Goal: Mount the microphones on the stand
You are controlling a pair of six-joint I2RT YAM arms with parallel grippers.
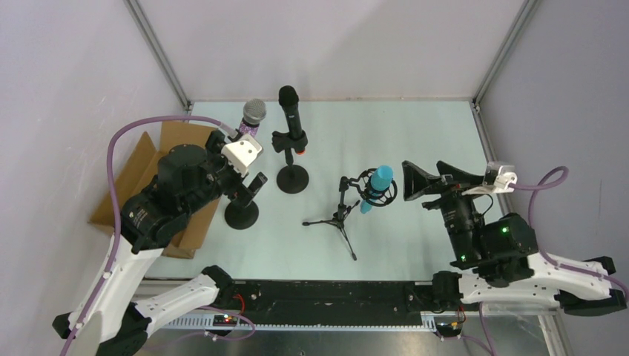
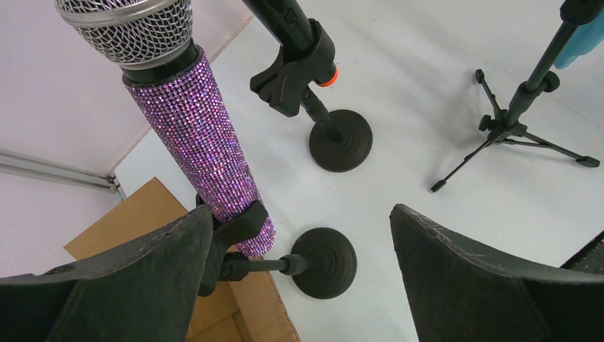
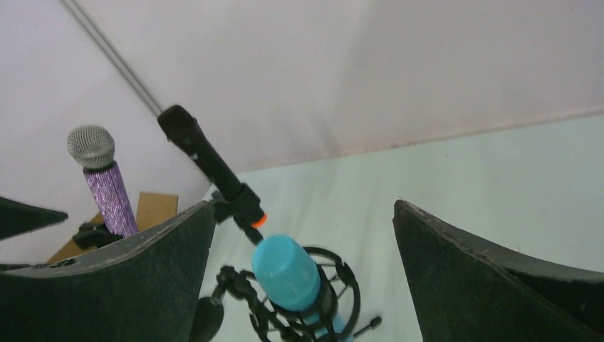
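Three cylindrical microphones are held on the desk (image 1: 415, 126). A rhinestone-studded purple microphone (image 2: 199, 142), silver mesh head up, is clipped near upright at upper left. A smooth black microphone (image 1: 291, 111) is clipped beside it, head up, slightly tilted. A matte light blue microphone (image 1: 378, 182) on one tripod (image 1: 337, 219) is angled head-first toward the right gripper (image 3: 306, 206). Its jaws and those of the left gripper (image 2: 295, 221) are spread, nothing held.

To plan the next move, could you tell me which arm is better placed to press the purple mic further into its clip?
Left, probably: the left pincer hangs open close beside the purple mic and its clip, while the right pincer faces the blue mic.
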